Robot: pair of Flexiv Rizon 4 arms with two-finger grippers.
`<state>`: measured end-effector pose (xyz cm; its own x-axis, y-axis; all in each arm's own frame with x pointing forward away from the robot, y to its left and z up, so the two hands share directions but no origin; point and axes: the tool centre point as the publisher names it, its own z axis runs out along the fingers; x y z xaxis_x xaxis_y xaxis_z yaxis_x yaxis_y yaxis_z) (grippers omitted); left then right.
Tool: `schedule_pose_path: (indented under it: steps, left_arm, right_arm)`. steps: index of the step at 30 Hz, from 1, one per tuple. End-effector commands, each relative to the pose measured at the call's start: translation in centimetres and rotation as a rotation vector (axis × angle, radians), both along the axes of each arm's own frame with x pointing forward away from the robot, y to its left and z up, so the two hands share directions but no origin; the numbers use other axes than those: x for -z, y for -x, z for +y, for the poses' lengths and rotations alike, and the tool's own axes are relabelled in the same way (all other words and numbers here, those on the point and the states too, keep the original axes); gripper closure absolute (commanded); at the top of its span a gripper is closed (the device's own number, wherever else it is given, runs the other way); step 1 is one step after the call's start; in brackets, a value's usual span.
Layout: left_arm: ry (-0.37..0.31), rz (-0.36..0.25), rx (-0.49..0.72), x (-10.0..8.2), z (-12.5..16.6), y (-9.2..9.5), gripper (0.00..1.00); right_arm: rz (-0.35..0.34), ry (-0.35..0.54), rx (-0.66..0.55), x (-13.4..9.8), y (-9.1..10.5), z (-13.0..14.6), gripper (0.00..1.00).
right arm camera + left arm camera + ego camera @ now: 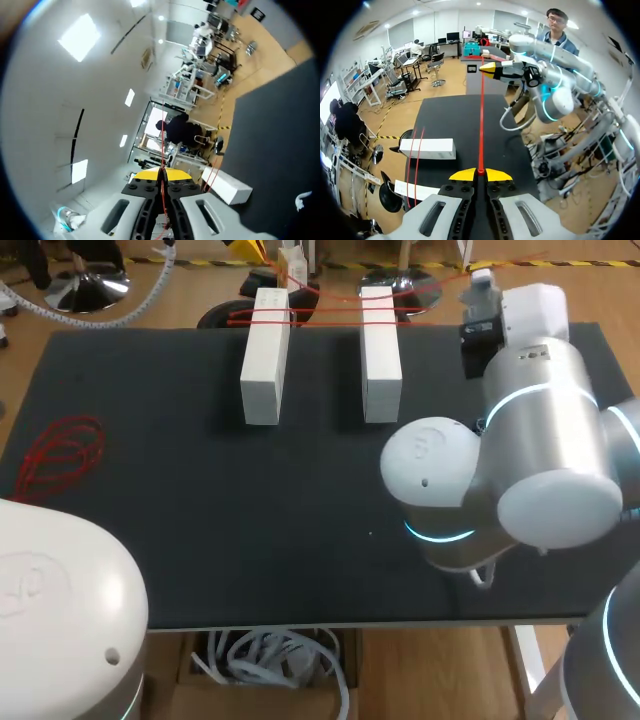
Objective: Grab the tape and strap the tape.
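With my left hand point(480, 174) and right hand point(161, 175) each clamped on the red tape point(481, 120) stretched between them, I should hold tension even and lay it squarely across the 2 white blocks point(266, 355) at the tabletop's point(250, 530) 12 o'clock.

The head camera sits high behind the robot, looking steeply down on the whole table point(200, 540) from far enough off to take in the two blocks point(265, 355). The right arm point(540, 450) bulks close at the frame's right. The left wrist camera rides just behind the left gripper point(480, 174), well above the table and tilted down, facing along the table towards the right gripper point(488, 68). The right wrist camera, just behind its own gripper, tilts up at the ceiling. All three views share the table and at least one of the blocks; both wrist views share the tape point(481, 115).
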<state>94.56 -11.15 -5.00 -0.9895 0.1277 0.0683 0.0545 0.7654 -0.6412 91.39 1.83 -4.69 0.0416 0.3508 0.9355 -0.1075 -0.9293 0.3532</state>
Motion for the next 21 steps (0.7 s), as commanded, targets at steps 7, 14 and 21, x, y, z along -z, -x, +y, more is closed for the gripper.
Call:
schedule_pose_path:
  steps: [7,14,21]
  left_arm:
    - [-0.003,0.001,0.000,-0.1,0.0,0.0,1.00]
    - [-0.003,0.001,0.000,-0.1,0.0,0.0,1.00]
    - [-0.003,0.001,0.000,-0.1,0.0,0.0,1.00]
  right_arm:
    - [0.019,0.072,0.013,-0.5,-0.3,0.8,1.00]
    - [0.200,0.649,-0.111,-2.5,-1.2,1.3,1.00]
    - [0.212,0.737,-0.116,-2.8,-1.3,1.3,1.00]
